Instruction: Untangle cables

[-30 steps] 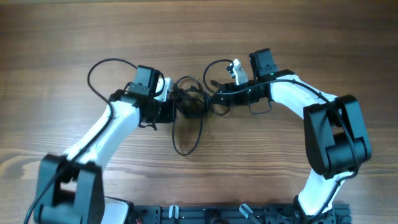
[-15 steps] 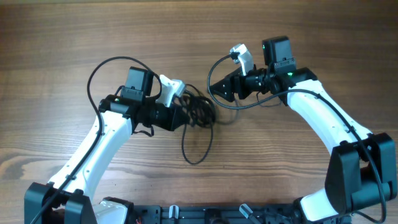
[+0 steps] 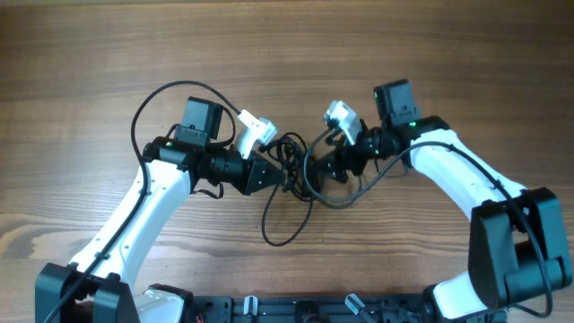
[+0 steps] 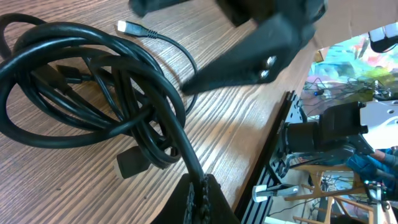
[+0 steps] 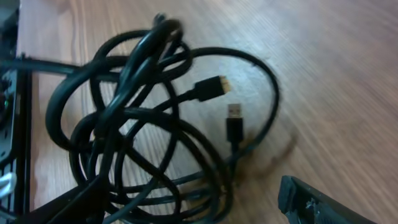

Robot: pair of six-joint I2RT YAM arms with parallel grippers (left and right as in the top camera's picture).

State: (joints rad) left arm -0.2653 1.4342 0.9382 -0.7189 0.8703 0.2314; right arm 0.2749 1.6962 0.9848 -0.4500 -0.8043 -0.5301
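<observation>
The left tool reaches in over the wooden counter with its jaws together, closed. In the left wrist view both fingers sit together at the bottom edge, closed on a cable strand. This strand of the cables runs down between the fingertips and is held there. The rest of the bundle sits just ahead of this tool's tips as a knot of thin black loops crossing over each other. A small flat plug lies free on the wood beyond the far side of the knot. A blocky black connector lies under the near loops, close to the fingers. From overhead, a loose loop trails out of the knot back past this tool's tips, toward the arms' base.

The bundle lies between the two tools, close against both. The right tool comes at it from the other side, and its jaws are wide apart, open. One finger is clear of the cables to one side, and the other is right at the edge of the loops. Directly ahead of this tool lie a gold-tipped plug and a silver-tipped USB plug. They sit inside the outermost loop, near each other but apart.
</observation>
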